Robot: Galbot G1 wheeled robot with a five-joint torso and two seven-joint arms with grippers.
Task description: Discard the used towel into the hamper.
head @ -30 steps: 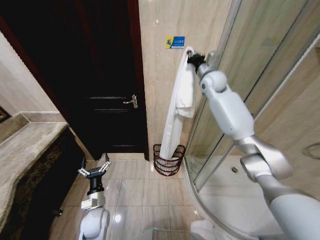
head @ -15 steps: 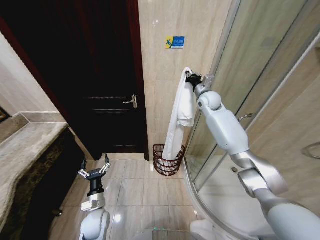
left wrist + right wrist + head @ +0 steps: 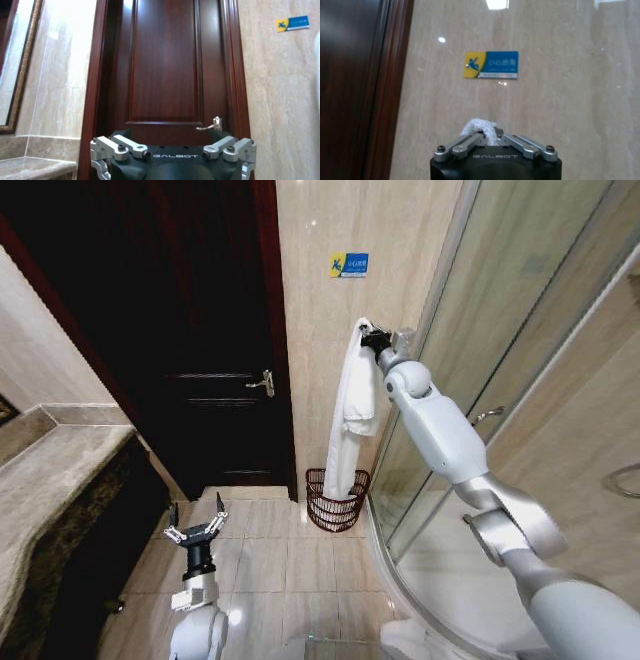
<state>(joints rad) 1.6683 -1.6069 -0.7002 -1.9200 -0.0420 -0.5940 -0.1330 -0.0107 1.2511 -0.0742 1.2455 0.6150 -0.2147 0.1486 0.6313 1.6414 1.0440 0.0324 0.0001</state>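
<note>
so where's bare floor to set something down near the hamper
Bare tiles lie left of the hamper, between the dark door and the left gripper, which hangs open and low. It is tight on the hamper's right, against the shower glass. Above it, the towel hangs from the shut right gripper into the rim.
</note>
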